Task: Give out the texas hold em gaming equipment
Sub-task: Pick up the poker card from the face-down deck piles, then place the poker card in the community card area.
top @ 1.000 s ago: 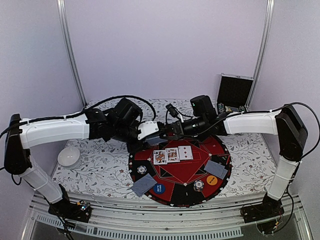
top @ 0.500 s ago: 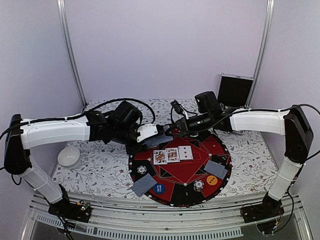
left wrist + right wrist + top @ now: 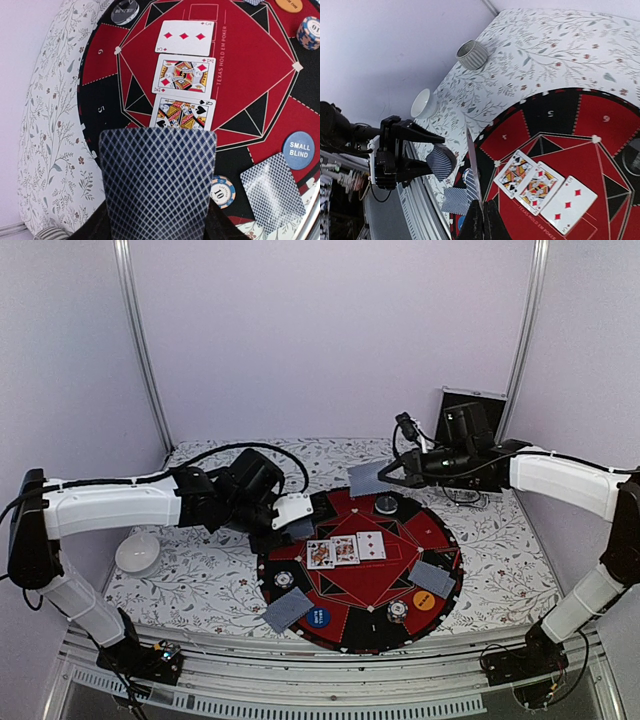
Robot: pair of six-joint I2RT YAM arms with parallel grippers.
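My left gripper [image 3: 292, 518] is shut on a deck of grey-blue-backed cards [image 3: 157, 180] and holds it over the left rim of the round poker mat [image 3: 345, 632]. My right gripper [image 3: 388, 476] is shut on one face-down card [image 3: 365, 478], held in the air over the mat's far edge; the right wrist view shows that card edge-on [image 3: 473, 160]. Three face-up cards [image 3: 345, 549] lie in a row at the mat's middle. Face-down cards lie at the near left [image 3: 287, 610] and near right [image 3: 432, 578]. Striped chips [image 3: 284, 579] [image 3: 398, 610], a blue disc [image 3: 318, 617] and an orange disc [image 3: 424, 600] sit on the mat.
The black silver-edged case [image 3: 467, 424] stands open at the back right. A white bowl [image 3: 137, 553] sits at the left. A ribbed grey cup [image 3: 472, 54] stands beyond the mat. A round dealer button [image 3: 386, 504] lies on the mat's far edge.
My right gripper has drawn one card away from the deck and moved right and back with it. My left gripper has pulled back slightly to the left with the deck.
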